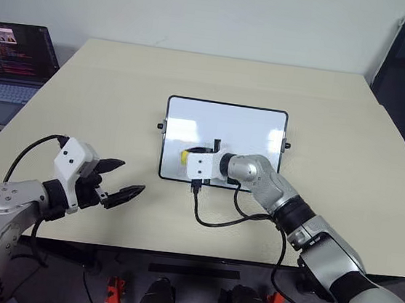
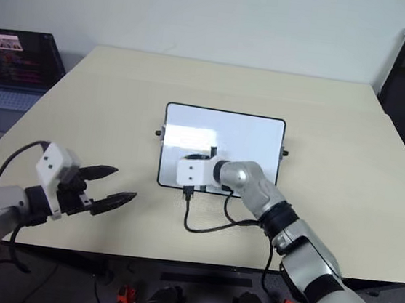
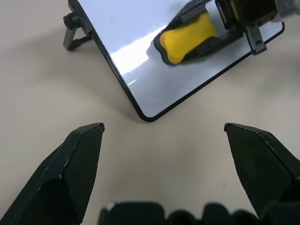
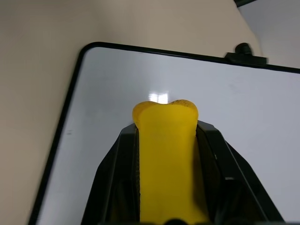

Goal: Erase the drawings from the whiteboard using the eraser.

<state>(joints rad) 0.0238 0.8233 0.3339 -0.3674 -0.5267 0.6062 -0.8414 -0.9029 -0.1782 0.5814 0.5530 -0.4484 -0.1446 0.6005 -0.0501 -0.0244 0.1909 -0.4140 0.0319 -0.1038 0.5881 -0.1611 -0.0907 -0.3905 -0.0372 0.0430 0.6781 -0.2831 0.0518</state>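
Whiteboard (image 1: 249,131) lying flat at the centre of the beige desk (image 1: 122,84). Right gripper (image 4: 165,140), its 2 fingers closed on the yellow eraser (image 3: 187,36), holds it over the board's near-left area. Left gripper (image 1: 122,179) hovers above bare desk left of the board, its fingers (image 3: 77,164) spread wide and holding nothing. Laptop (image 1: 12,57) at far left

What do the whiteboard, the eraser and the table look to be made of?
Whiteboard: glossy white coated sheet, going by its bright glare, in a thin black frame, probably plastic. Eraser: smooth yellow body, likely moulded plastic or foam, with a dark underside. Table: matte beige top, probably laminate; no grain visible.
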